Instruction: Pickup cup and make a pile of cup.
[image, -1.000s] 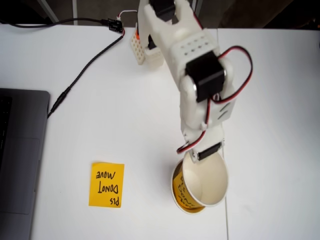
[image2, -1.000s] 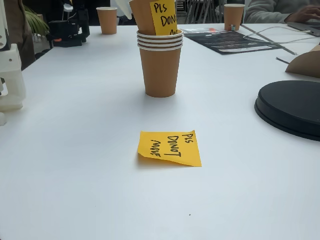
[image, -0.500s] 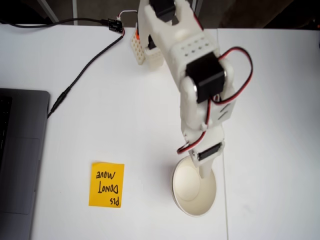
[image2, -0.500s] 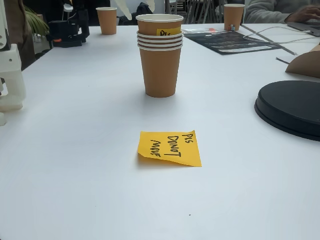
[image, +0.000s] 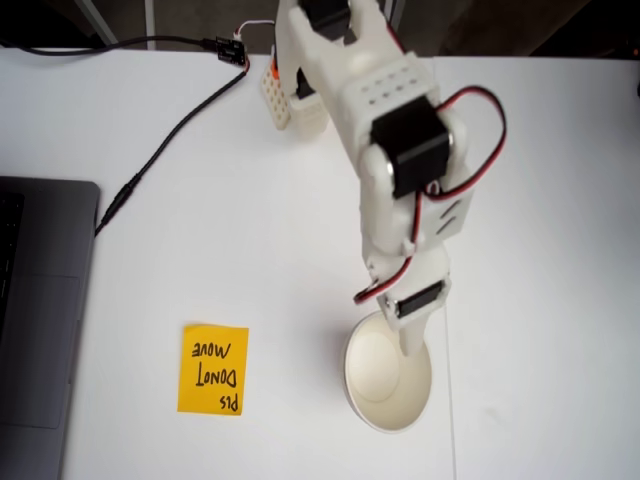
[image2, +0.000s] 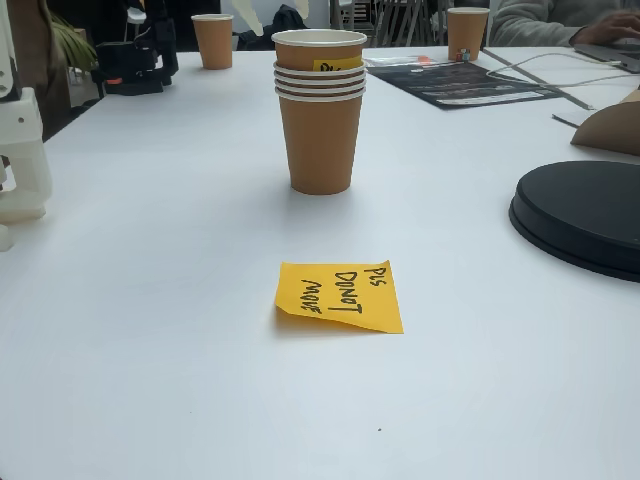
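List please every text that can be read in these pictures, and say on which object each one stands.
"PLS DO NOT MOVE", handwritten in black on the flat sticky note on the table; it appears upside down in the top-down fixed view.
"PLS", partly hidden, on the yellow label of the top cup in the pile of cups; the rest is covered by the rims below.
The dark printed sheet at the back: print too small to read.

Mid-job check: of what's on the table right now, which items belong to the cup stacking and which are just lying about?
Part of the job:
- the pile of cups, nested and upright
- the top cup with its yellow label
- the gripper, over the pile's rim

Just lying about:
- sticky note
- laptop
- black cable
- black round disc
- two far cups
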